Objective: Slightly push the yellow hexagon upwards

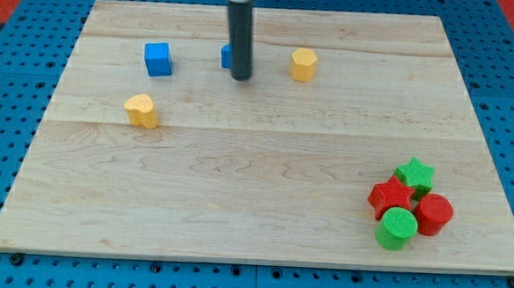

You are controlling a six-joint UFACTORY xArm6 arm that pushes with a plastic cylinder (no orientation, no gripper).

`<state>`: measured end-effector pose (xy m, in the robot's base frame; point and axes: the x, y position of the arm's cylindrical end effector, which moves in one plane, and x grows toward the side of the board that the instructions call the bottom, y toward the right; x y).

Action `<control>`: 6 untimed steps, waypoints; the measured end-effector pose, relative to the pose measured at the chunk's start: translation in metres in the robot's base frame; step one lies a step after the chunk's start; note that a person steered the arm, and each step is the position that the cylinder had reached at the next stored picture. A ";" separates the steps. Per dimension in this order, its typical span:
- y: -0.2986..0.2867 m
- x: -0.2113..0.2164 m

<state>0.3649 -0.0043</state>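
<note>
The yellow hexagon (303, 64) sits on the wooden board (263, 197) near the view's top, right of centre. My tip (241, 76) rests on the board about 70 px to the hexagon's left and slightly lower, apart from it. The rod partly hides a blue block (227, 57) just behind it on its left.
A blue cube (157, 58) lies at the top left. A yellow heart-like block (141, 110) lies below it. At the bottom right a green star (414, 176), a red star (389, 198), a red cylinder (433, 213) and a green cylinder (396, 228) cluster together.
</note>
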 end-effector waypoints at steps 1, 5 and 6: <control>0.061 0.014; 0.069 -0.031; 0.055 -0.044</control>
